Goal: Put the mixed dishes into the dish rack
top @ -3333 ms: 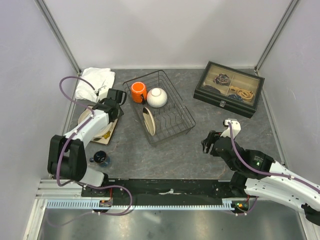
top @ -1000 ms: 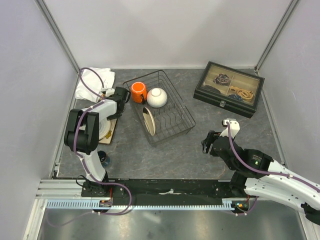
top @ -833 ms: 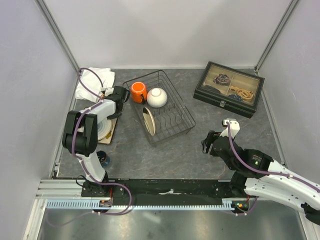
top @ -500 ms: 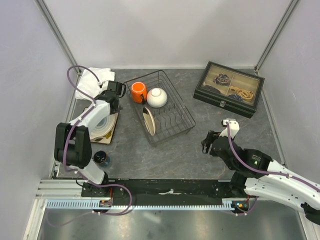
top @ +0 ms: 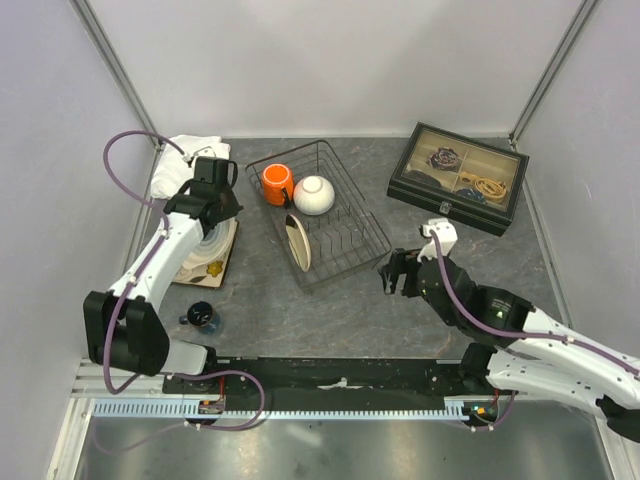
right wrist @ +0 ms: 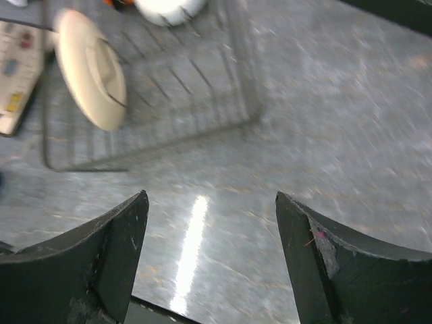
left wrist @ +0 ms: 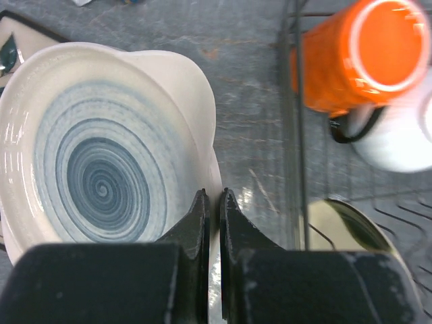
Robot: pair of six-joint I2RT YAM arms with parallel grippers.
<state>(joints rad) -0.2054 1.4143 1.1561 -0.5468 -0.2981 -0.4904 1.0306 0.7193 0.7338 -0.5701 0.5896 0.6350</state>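
Left tool (left wrist: 211, 197): black fingers are pressing nearly together, only a thin slit between them, a dish rim clamped there. Tips are gripping the rim of a round glazed dish (left wrist: 101, 169), cream with a blue spiral in the well. Dish is held over a white lobed piece (left wrist: 192, 88), smooth and glossy. Both are above the square tan plate (top: 212, 265), flat on the tabletop, left of the rack, small coloured motifs showing on its bare corner.

Right tool (right wrist: 210, 199): broad dark fingers are standing wide apart, nothing between them, hovering over bare tabletop on the near side of the rack.

Dish rack (top: 358, 195): thin black wire, rectangular, rows of upright prongs, sitting skewed near the middle. Orange mug (left wrist: 358, 54), glossy, is sitting in the rack's far left corner, mouth turned down. White bowl (top: 314, 194), rounded and smooth, is resting just beside it, the two touching or nearly so. Cream round plate (top: 298, 243) is standing on edge at the rack's near left end.

Tabletop (top: 330, 310): grey, mottled like slate, catching glare. White folded cloth (top: 172, 170), soft and rumpled, is lying in the far left corner. Black box (top: 458, 177) with glass lid and compartments is sitting far right. Small dark round item (top: 203, 318) is lying near the left arm's base. Pale, plain wall panels are enclosing three sides, metal posts at the corners.
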